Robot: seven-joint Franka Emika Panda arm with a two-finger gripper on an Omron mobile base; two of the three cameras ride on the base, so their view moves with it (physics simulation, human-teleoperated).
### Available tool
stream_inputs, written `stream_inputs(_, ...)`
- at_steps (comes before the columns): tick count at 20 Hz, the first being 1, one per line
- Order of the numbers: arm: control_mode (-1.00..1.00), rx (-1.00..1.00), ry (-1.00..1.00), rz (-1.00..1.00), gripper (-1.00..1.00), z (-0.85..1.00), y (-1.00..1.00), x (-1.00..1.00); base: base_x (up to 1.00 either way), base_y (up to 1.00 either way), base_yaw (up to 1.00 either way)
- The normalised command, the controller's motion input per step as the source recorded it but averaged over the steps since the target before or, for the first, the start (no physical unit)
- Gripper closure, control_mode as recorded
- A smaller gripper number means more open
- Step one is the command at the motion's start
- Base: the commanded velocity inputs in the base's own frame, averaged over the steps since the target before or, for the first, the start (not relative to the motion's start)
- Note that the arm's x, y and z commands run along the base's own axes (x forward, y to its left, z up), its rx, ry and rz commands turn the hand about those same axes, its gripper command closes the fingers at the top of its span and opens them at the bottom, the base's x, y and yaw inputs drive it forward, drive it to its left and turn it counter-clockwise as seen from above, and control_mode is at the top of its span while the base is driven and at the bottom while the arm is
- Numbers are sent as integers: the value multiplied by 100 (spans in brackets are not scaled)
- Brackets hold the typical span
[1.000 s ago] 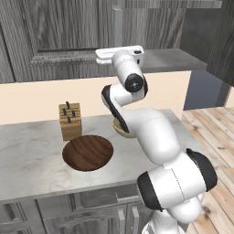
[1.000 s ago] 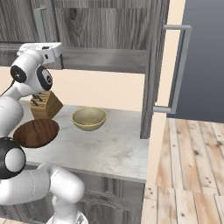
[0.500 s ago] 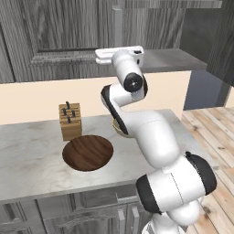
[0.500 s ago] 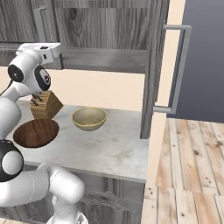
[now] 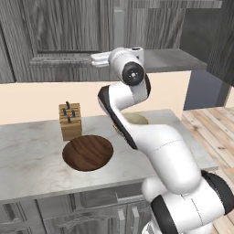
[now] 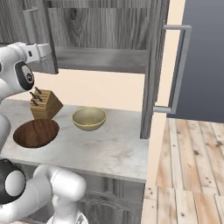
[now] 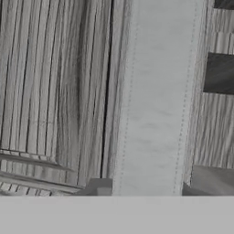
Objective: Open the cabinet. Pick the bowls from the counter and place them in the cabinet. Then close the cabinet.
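Grey bar handle (image 7: 155,91) of the cabinet's left door (image 5: 59,32) sits between the hand's (image 7: 142,186) nearly closed fingertips, apparently gripped. Right door (image 6: 153,65) swings open already. Both bowls, brown (image 5: 87,152) and tan (image 6: 89,118), wait on the bench (image 6: 109,148), unplaced.

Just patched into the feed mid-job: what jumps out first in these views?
The white arm reaches up to the left door of the dark wood-grain cabinet, with its fingers on either side of that door's grey bar handle. The right door already stands swung open. On the marbled counter below wait a wide dark wooden bowl, a beige bowl and a knife block.
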Motion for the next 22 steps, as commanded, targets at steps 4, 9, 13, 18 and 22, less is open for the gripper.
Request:
stream_inputs(4, -100, -11, 0, 0, 100, -26, 76, -96, 0, 0, 0)
stream_inputs(9, -100, -11, 0, 0, 100, -35, 88, -92, 0, 0, 0)
stream_inputs(13, -100, -10, -3, 0, 100, -40, 93, -75, 0, 0, 0)
stream_inputs(18, -100, -7, 0, 0, 100, -31, 86, -48, 0, 0, 0)
stream_inputs(22, -100, -2, 0, -1, -100, -15, 42, -1, 0, 0, 0)
